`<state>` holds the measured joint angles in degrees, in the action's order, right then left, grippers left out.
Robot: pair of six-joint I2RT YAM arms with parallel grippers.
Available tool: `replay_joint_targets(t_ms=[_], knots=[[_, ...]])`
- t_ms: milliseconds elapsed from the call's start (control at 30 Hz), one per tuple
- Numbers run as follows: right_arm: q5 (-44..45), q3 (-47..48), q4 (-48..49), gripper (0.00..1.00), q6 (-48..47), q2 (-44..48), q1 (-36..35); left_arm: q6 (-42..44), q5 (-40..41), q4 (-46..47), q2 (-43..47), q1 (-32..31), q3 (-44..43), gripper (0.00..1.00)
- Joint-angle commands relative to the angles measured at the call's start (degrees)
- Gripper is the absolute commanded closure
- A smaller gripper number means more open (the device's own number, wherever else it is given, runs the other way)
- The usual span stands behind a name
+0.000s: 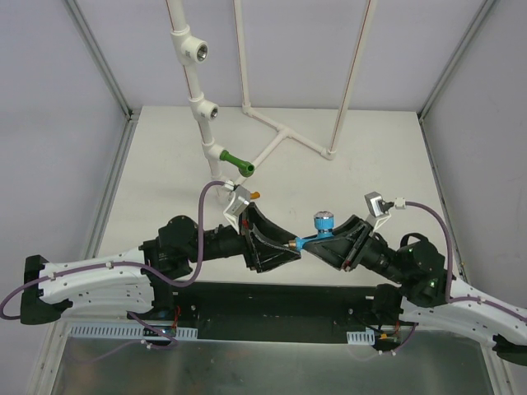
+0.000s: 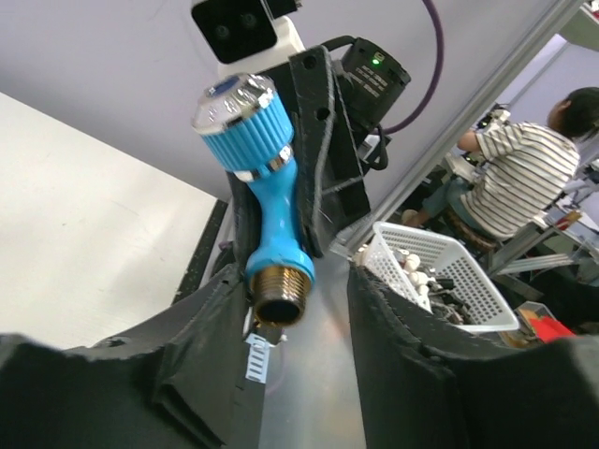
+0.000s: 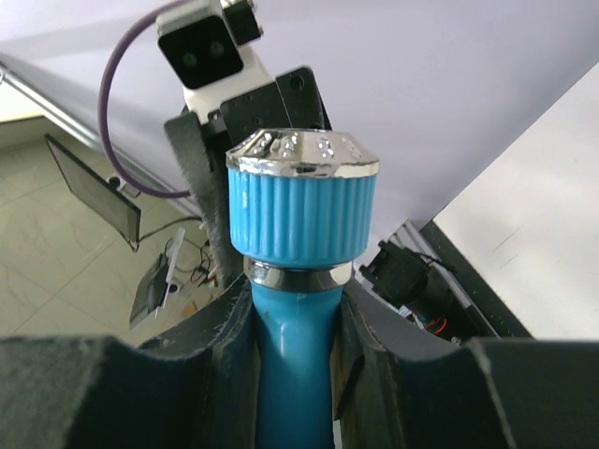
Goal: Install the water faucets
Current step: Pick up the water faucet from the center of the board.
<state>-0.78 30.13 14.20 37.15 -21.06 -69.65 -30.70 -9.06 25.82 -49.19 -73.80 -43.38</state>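
**Top view.** My two arms meet over the near part of the white table (image 1: pixel 165 181). My right claw (image 1: pixel 306 244) pinches the light blue faucet (image 1: pixel 321 224) by its stem, with the ribbed knob turned up and the stem running toward my left claw (image 1: pixel 284 251). The two claws stand tip to tip. Farther back, a green faucet (image 1: pixel 237 162) sits in the lowest tee fitting (image 1: pixel 216 153) of the white pipe frame (image 1: pixel 198 90). The two tee fittings above it show open metal mouths.

**Left wrist view.** My left claw (image 2: pixel 299 318) is partly open. The light blue faucet (image 2: pixel 262 178) hangs before it with its threaded brass end lowest. That end lies in the gap, nearer one of my fingers (image 2: pixel 201 327) than the other (I cannot tell whether it touches). My right claw shows as the dark body behind the faucet. A white mesh basket (image 2: pixel 440 271) of small parts stands off the table in the background.

**Right wrist view.** My right claw (image 3: pixel 298 355) is pressed onto the stem of the light blue faucet (image 3: pixel 301 215), just under the chromed collar. Both fingers (image 3: pixel 215 355) lie against the blue plastic. The knob, with its shiny faceted cap, stands upright and clear above the fingertips.
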Motion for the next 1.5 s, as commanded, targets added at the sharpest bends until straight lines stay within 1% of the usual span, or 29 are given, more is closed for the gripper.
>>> replay_joint_targets(t_ms=[0,100,133,167,267,300,367,400,600,667,700,767,967,1300,1400,1467], knots=[[5.08,1.86,3.99,1.0,-1.2,1.72,0.13,-0.77,-3.16,3.44,0.5,-0.03,-1.1,0.49],[6.92,1.42,4.7,1.0,-1.2,2.86,0.13,-0.94,-3.68,3.44,0.58,-0.03,-1.01,0.47],[7.28,1.42,4.96,1.0,-1.37,3.21,0.13,-0.94,-3.6,3.44,0.67,-0.12,-0.92,0.47],[7.37,1.34,4.88,1.0,-1.46,3.39,0.21,-0.94,-3.6,3.53,0.76,-0.03,-0.83,0.5],[7.11,1.77,4.26,1.0,-1.46,3.31,0.21,-0.94,-3.77,4.06,0.67,-0.03,-0.75,0.82],[6.76,1.77,4.35,1.0,-1.2,3.13,0.13,-0.94,-3.86,4.15,0.5,-0.03,-0.83,0.89],[5.79,1.77,4.26,1.0,-1.11,2.69,0.13,-0.94,-3.77,4.23,0.06,-0.03,-1.27,0.97],[5.26,1.86,4.35,1.0,-0.94,2.52,0.13,-0.86,-3.69,4.23,-0.2,-0.03,-1.36,1.0],[1.75,1.69,3.3,1.0,-0.06,1.81,0.13,-0.07,-2.46,4.06,-1.0,-0.03,-2.33,1.0],[1.39,1.34,2.68,1.0,0.56,2.07,0.13,0.29,-1.67,3.45,-0.47,0.15,-2.33,1.0],[-0.7,1.34,2.16,1.0,0.73,2.16,0.13,0.29,-1.49,3.27,-0.21,0.32,-2.24,1.0],[-1.51,0.9,1.45,1.0,1.17,2.6,0.21,0.37,-1.57,2.83,0.32,0.76,-2.33,1.0],[-2.56,-0.42,0.83,1.0,2.58,3.31,0.21,0.73,-1.4,1.34,1.73,1.47,-2.59,1.0],[-3.18,-0.51,1.1,1.0,2.49,3.39,0.04,0.55,-1.4,1.25,1.46,1.64,-2.59,1.0],[-0.73,-0.77,0.4,1.0,1.88,5.32,0.13,0.38,-1.4,1.33,1.64,1.64,-2.33,0.92],[2.43,-0.6,-0.39,1.0,1.09,6.81,0.04,0.11,-1.49,1.25,1.99,1.64,-1.89,0.8]])
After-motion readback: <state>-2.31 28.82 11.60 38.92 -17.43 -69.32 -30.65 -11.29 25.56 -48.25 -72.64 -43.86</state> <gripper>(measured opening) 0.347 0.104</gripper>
